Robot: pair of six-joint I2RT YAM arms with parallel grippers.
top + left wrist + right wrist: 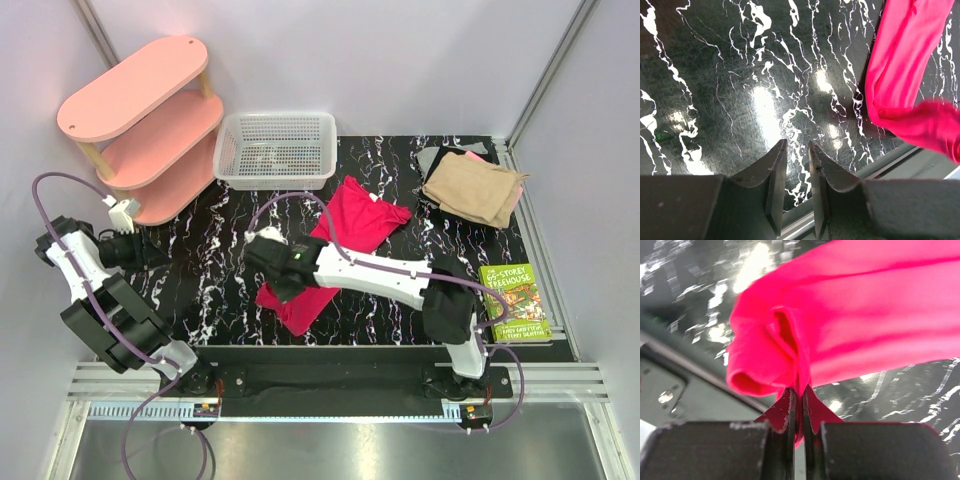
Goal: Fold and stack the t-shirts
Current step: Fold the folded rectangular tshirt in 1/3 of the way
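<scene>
A crimson-pink t-shirt point(357, 218) lies loosely spread across the middle of the black marbled table point(220, 260), and its near end is bunched up. My right gripper point(799, 390) is shut on a fold of that near end point(865, 315), and a rolled hem hangs to the left of the fingers. My left gripper point(797, 145) hovers over bare table near the left edge. It is open a little, with nothing between its fingers. The crimson cloth point(900, 65) lies to its right. A folded tan shirt point(470, 188) tops a stack at the back right, with grey point(438, 160) and pale pink point(516, 197) edges showing beneath it.
A white mesh basket point(277, 150) stands at the back centre. A pink three-tier shelf point(145, 120) is at the back left. A green book point(512, 302) lies at the right front corner. The table's metal front rail point(330, 385) runs along the near edge.
</scene>
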